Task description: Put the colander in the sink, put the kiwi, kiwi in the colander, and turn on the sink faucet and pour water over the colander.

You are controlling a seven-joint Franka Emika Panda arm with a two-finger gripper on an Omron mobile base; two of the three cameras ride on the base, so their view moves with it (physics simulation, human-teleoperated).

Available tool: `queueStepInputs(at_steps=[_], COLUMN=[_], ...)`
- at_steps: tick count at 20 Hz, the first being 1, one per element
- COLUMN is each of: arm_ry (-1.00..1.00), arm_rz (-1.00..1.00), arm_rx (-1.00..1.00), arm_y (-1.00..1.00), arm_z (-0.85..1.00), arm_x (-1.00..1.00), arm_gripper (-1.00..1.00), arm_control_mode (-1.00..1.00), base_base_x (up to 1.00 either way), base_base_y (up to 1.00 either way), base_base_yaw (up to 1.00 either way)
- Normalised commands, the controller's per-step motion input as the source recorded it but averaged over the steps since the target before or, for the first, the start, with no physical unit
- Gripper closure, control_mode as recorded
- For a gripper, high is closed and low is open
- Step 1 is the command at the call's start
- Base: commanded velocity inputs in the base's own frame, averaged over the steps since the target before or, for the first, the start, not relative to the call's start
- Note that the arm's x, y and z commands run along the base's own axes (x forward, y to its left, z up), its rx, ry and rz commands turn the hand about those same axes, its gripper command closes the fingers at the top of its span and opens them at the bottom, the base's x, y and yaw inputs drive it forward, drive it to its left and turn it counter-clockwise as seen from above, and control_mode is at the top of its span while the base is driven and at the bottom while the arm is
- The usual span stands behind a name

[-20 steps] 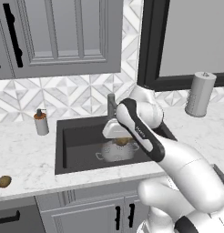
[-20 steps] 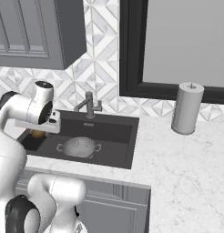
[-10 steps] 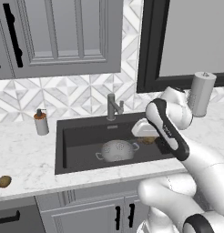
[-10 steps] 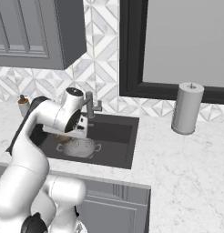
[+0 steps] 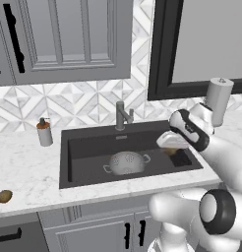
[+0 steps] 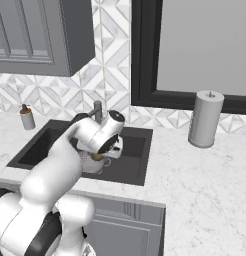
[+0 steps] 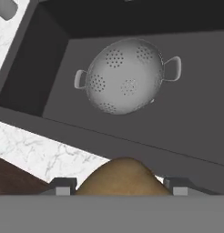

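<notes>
1 kiwi (image 7: 119, 176), brown and matte, sits pinched between the gripper (image 7: 118, 184) tips, above the sink's (image 5: 74, 147) right end. The colander (image 5: 127, 162), a rounded, perforated metal bowl with 2 loop handles, rests mid-basin, empty. The loading step is under way, I judge; next, carry the fruit over the colander and let go. The other kiwi (image 5: 4, 196) lies on the marble left of the sink.

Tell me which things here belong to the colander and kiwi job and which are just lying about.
Job: colander, sink, sink faucet, kiwi in the claw, second kiwi on the counter.
Lying about: soap bottle, paper towel roll.
</notes>
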Motion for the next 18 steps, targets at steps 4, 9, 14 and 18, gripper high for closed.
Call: queueStepInputs(at_steps=[4,9,14,18], arm_ry=[0.01,0.04,0.01,0.0], arm_rz=[0.09,0.11,0.13,0.13], arm_rx=[0.08,0.06,0.08,0.07], arm_y=[0.0,0.13,0.16,0.21], arm_z=[-0.52,-0.43,-0.26,-0.27], arm_x=[0.75,0.68,0.27,0.08], arm_gripper=[1.0,1.0,1.0,1.0], arm_control_mode=[-1.0,-1.0,-1.0,-1.0], base_base_x=[0.0,0.0,0.0,0.0], base_base_y=[0.0,0.0,0.0,0.0], base_base_yaw=[0.0,0.0,0.0,0.0])
